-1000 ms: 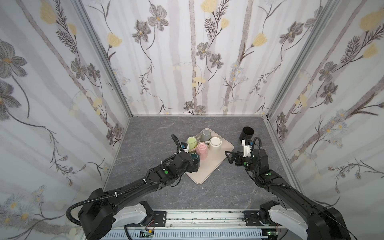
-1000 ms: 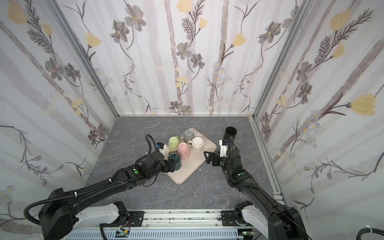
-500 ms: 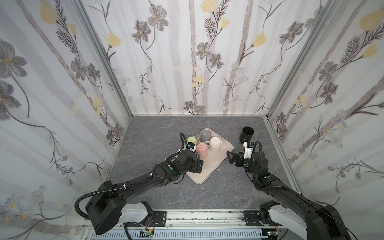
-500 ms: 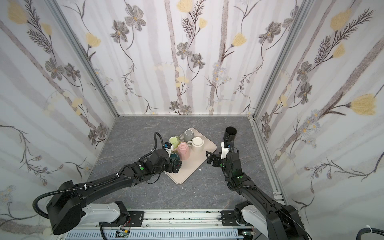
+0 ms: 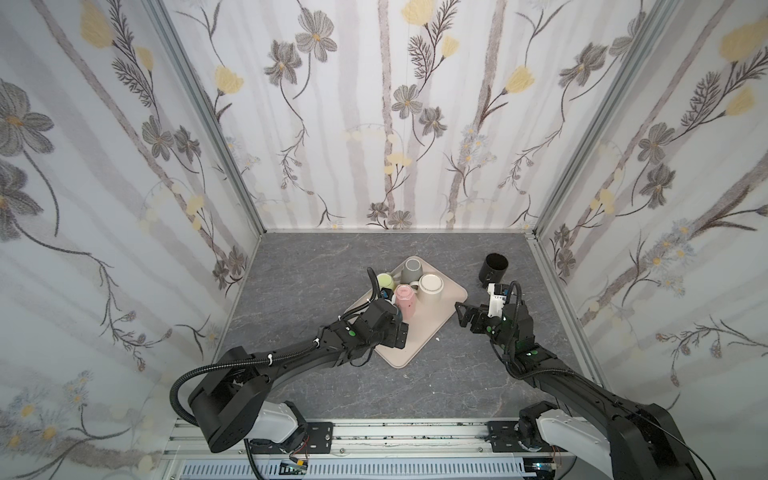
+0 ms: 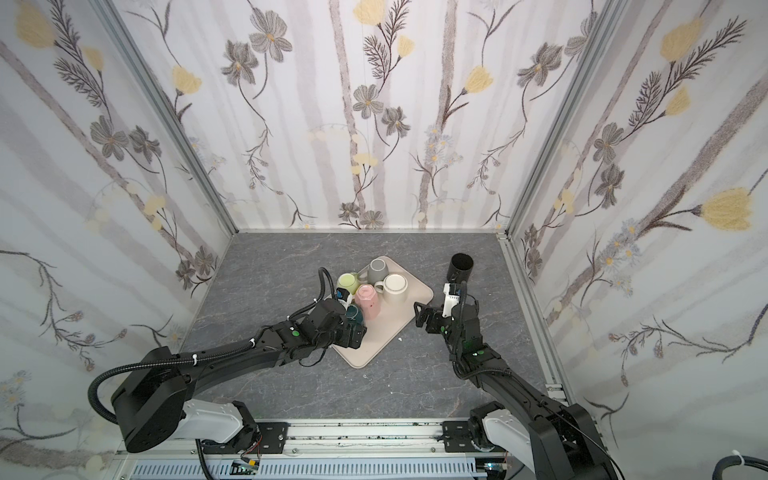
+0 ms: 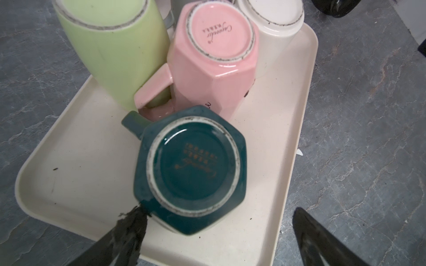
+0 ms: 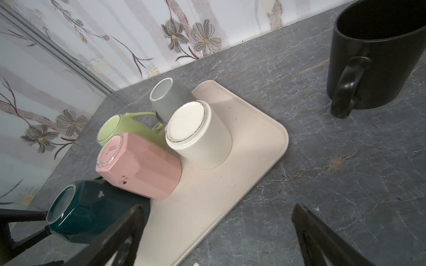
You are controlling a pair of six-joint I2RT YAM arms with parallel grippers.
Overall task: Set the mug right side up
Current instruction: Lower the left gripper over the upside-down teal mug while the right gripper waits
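Floral wallpaper lines the three walls around a grey marbled worktop (image 5: pixel 311 270). A beige tray (image 5: pixel 424 330) lies cornerwise at its middle. Five mugs stand base-up on the tray, crowded toward its far-left half. A grey mug (image 5: pixel 412 269) stands farthest back, with a green mug (image 5: pixel 385 280) to its left and a cream mug (image 5: pixel 430 286) to its right. A pink mug (image 5: pixel 405 301) stands in front of them. The teal mug (image 6: pixel 354 312) is nearest, just left and to the near side of the pink one, its handle close to the pink mug's handle.

The left gripper (image 7: pixel 217 214) hangs over the teal mug's upturned base. Its fingers (image 7: pixel 129 230) are spread wide on either side and grip nothing. One tip seems to brush the mug's side, though the left wrist view is too blurred there to be sure.

A black mug (image 5: pixel 493 268) stands mouth-up on the worktop, off the tray to the far right. The right gripper (image 8: pixel 217 209) hovers on the near side of this mug, just right of the tray. Its fingers (image 8: pixel 318 235) are likewise spread wide and empty.
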